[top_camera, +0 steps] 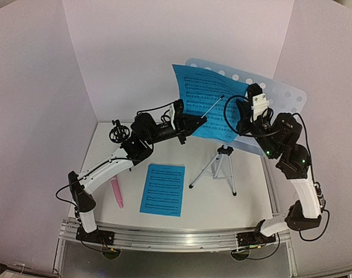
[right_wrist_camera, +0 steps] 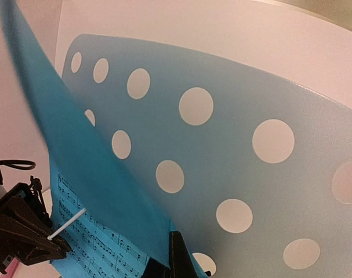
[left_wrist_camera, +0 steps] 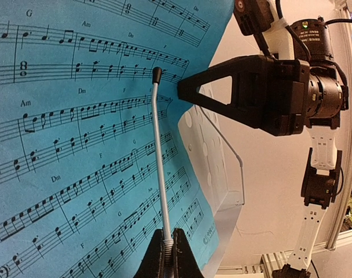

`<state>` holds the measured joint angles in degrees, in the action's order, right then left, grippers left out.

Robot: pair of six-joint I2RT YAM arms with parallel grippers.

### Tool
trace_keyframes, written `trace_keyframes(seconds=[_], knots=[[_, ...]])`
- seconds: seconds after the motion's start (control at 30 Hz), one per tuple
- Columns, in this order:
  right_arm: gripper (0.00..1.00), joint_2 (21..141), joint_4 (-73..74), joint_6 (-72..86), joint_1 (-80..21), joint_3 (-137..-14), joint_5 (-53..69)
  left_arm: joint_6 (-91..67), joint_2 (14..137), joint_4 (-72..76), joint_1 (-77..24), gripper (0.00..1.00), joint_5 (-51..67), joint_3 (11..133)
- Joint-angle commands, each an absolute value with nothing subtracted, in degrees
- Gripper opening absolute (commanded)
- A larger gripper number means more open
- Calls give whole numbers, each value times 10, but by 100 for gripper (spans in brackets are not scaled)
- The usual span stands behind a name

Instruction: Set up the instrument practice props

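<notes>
Silver rod in left fingers slants up across blue page.

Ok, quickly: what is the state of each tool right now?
Left tool: closed on the stand's thin retainer rod.
Right tool: closed on the edge of the upright blue page.

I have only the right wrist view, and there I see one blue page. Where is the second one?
Observer: The second page lies flat on the table, near the stand's tripod.
Operator: And the pink microphone?
Observer: The microphone lies on the table near its left edge, apart from the mic mount.
Operator: Is the left gripper closed?
Observer: Yes, the left gripper is shut on the thin rod across the page on the stand.
</notes>
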<state>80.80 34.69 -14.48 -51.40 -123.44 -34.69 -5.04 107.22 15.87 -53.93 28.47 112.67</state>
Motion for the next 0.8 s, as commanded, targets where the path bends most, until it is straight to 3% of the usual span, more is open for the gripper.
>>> trace_keyframes(seconds=[0.0,0.2,0.77], knots=[[0,778,306,-127,-510,-1195,-372,-63,1056,164,-540,0,294,1117],[0,736,280,-99,-510,-1130,-381,-64,1057,167,-540,0,294,1116],[0,749,132,-104,-511,-1091,-383,-60,1051,166,-540,0,291,1108]])
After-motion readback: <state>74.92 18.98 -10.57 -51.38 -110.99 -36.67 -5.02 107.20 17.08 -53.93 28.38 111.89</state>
